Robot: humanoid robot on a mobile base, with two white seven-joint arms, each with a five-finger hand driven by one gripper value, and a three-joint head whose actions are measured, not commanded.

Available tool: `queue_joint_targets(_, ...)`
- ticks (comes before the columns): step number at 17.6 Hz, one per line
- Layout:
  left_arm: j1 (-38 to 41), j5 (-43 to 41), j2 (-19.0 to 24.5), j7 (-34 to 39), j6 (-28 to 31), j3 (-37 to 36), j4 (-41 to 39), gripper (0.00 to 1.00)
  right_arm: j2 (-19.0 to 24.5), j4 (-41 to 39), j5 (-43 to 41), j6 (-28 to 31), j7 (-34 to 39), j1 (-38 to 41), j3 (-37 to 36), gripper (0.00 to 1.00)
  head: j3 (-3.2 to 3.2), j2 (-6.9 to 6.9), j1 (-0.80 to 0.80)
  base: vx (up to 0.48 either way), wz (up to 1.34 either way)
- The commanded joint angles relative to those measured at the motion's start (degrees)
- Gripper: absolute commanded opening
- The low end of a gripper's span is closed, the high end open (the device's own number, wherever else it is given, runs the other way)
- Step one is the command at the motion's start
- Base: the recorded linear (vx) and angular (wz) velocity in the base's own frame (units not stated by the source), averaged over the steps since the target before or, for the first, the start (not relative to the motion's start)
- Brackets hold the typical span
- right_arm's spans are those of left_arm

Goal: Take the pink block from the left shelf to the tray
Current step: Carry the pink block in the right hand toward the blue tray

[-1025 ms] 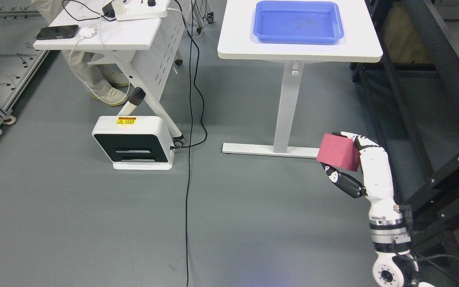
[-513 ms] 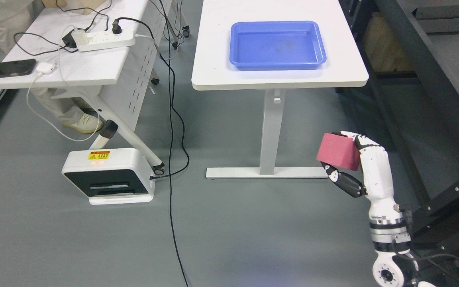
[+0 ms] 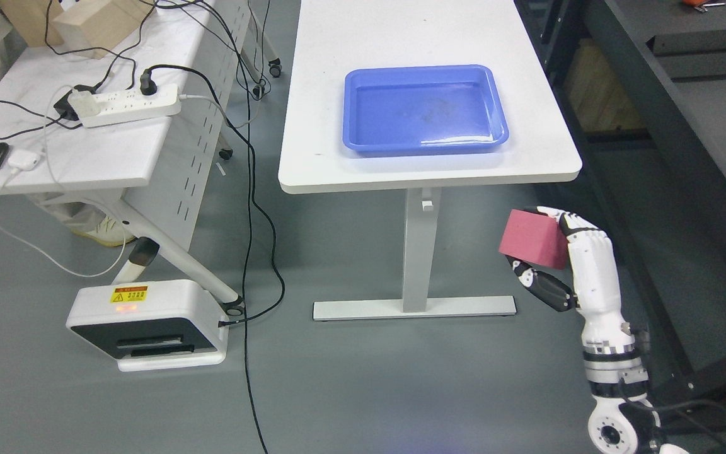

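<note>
My right hand [image 3: 542, 252] comes up from the lower right and is shut on the pink block [image 3: 532, 239]. It holds the block in the air over the floor, below and in front of the white table's right front corner. The blue tray [image 3: 425, 144] lies empty on the white table [image 3: 401, 173], up and to the left of the block. My left arm is out of view.
A black shelf frame [image 3: 665, 164] runs down the right side, close to my right arm. The table's leg and foot [image 3: 414, 306] stand left of the hand. A second desk [image 3: 79, 161] with a power strip, cables and a white floor unit [image 3: 149, 325] is at the left.
The whole view has shifted: the table and tray now sit lower and nearer in the picture, so the camera has moved. My right hand still holds the pink block at the same place in view.
</note>
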Motion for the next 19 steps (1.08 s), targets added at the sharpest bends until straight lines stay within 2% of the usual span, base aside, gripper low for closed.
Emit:
queue_joint_targets(1,1.14,0.0,1.0,0.02,-0.04,0.0,-1.0,1.0,-1.0,0.0,0.0,-0.03,0.09,0.06,-0.38,0.06,0.0,0.0,0.0,0.259,0.03)
queue_joint_targets(10,1.14,0.0,1.0,0.02,-0.04,0.0,-1.0,1.0,-1.0,0.0,0.0,-0.03,0.09,0.06,-0.29,0.06,0.0,0.0,0.0,0.259,0.06)
queue_joint_targets(14,1.14,0.0,1.0,0.02,-0.04,0.0,-1.0,1.0,-1.0,0.0,0.0,-2.67,0.09,0.33,-0.21,0.06,0.0,0.0,0.0,0.21,0.04)
queue_joint_targets(19,1.14,0.0,1.0,0.02,-0.04,0.0,-1.0,1.0,-1.0,0.09,2.01,-2.14,2.19,0.15,0.94,0.05,0.0,0.0,0.0,0.187,0.01)
